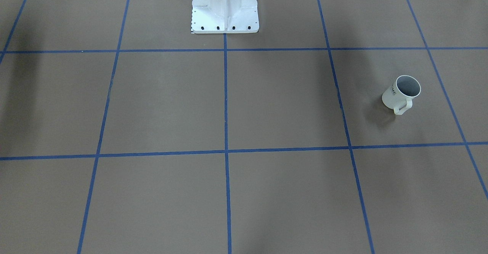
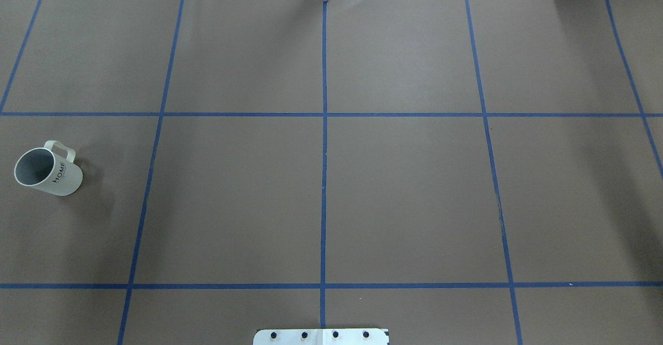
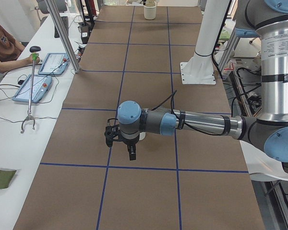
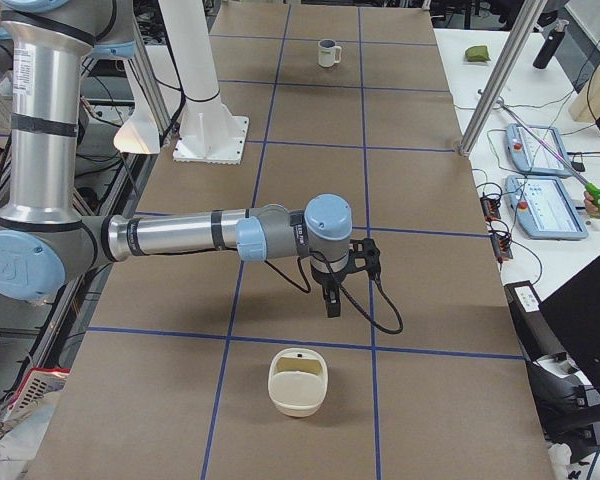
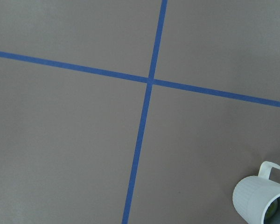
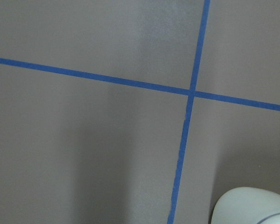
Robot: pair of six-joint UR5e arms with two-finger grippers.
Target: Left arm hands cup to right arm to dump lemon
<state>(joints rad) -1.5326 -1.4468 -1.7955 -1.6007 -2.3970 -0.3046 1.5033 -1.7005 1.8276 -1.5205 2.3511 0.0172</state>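
Observation:
The cup (image 1: pixel 402 94) stands upright on the brown table on my left side, handle toward the operators. It shows at the left edge of the overhead view (image 2: pixel 46 171), far off in the exterior right view (image 4: pixel 327 52), and at the bottom right corner of the left wrist view (image 5: pixel 263 198). A yellow-green bit, the lemon (image 5: pixel 272 211), shows inside it there. My left gripper (image 3: pixel 130 152) hangs fingers down over the table close to the cup. My right gripper (image 4: pixel 331 300) hangs fingers down at the other end. I cannot tell whether either is open or shut.
A cream bowl-like container (image 4: pixel 298 382) sits on the table just beyond my right gripper; it also shows in the right wrist view (image 6: pixel 252 207) and far off in the exterior left view (image 3: pixel 150 10). The white robot pedestal (image 1: pixel 225 12) stands mid-table. Blue tape lines grid the table.

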